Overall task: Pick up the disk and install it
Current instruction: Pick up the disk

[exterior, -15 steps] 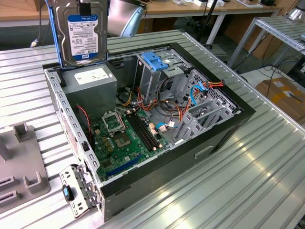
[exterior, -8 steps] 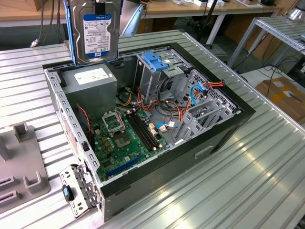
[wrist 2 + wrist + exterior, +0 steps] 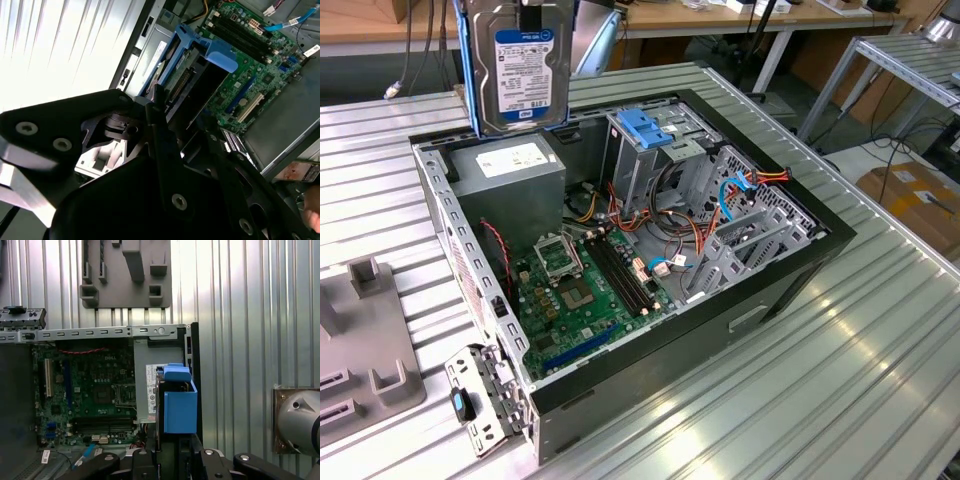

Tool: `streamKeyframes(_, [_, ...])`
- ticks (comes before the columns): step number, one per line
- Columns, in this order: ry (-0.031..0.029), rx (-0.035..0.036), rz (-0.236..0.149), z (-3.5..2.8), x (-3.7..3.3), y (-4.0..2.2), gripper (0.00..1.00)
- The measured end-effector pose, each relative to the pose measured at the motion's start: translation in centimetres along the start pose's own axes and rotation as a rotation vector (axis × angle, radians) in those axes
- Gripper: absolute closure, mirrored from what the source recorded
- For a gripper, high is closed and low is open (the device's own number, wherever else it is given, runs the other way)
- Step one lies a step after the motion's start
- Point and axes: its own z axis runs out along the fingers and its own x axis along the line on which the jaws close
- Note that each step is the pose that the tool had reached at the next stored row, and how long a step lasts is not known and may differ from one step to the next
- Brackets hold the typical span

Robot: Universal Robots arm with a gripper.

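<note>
Gripper [image 3: 177, 455] looming closest in the first wrist view, hovering over the open computer case [image 3: 770, 295] and its power supply [image 3: 510, 180], clamping the disk [image 3: 525, 70] aloft. Doing this well, I'd say, means gripping firmly, rails square to the drive cage [image 3: 645, 135]. Disk is hanging upright, long axis vertical, label facing the exterior camera.

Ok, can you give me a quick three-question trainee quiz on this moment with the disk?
1. True or false: the disk already sits in a drive bay of the computer case.
2. In the exterior view, the disk hangs above: A) the power supply; B) the grey fixture plate; C) the motherboard.
3. Fill in: the gripper is shut on the ____.
Key: 1 false; 2 A; 3 disk.
</note>
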Motion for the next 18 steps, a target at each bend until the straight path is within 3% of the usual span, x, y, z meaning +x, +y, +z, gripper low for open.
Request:
streamKeyframes(7, [0.0, -0.0001, 0.0, 0.0, -0.05, -0.92, 0.65])
streamKeyframes(18, [0.0001, 0.0, 0.0, 0.02, -0.22, -3.28, 0.65])
